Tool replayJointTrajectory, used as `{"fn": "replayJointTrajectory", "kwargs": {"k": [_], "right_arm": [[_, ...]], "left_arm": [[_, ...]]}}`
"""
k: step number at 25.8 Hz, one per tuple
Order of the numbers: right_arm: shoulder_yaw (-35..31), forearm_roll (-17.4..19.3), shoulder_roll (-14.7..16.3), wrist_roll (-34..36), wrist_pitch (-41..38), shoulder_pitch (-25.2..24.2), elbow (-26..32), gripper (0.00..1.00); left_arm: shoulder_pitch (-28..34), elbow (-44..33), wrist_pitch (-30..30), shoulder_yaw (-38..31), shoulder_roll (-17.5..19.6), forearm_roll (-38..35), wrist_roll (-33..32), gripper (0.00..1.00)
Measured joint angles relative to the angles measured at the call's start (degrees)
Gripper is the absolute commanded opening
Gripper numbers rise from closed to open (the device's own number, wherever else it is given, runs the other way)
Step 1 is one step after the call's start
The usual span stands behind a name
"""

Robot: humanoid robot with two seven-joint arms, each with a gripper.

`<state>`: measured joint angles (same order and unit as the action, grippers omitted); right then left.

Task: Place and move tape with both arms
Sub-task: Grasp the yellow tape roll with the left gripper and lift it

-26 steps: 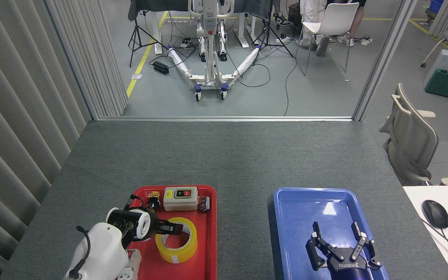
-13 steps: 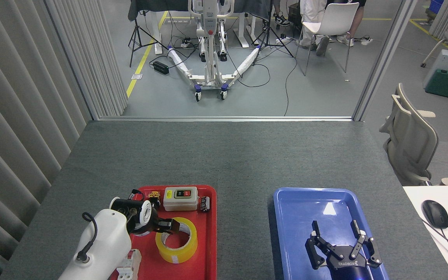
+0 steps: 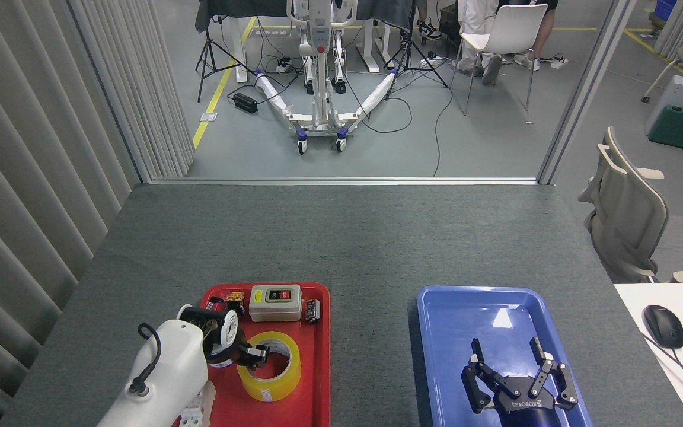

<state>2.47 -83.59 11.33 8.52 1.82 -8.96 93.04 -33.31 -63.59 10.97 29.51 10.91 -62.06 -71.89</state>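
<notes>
The tape (image 3: 269, 365) is lying flat in the red tray (image 3: 318, 379), its rim apparently straddled by the left fingers (image 3: 257, 353), whose closure cannot be told, while the right fingers (image 3: 516, 370) are held spread and empty over the blue tray (image 3: 436, 356), seemingly awaiting a handover.

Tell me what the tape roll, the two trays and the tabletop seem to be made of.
Tape roll: translucent yellow plastic film, glossy, on a white core, probably card. Red tray and blue tray: likely moulded plastic, smooth; the blue one shows a bright glare patch. Tabletop: matte grey with a fine speckled weave, probably felt or carpet-like fabric.
</notes>
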Motion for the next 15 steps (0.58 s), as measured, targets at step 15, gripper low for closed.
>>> {"fn": "replayJointTrajectory", "kwargs": {"k": [15], "right_arm": [[0.09,-0.87,-0.78,-0.01,0.14,-0.09,-0.04,1.0]], "left_arm": [[-2.47,0.28,-22.07,-7.02,2.98,18.99,1.27,0.0]]}}
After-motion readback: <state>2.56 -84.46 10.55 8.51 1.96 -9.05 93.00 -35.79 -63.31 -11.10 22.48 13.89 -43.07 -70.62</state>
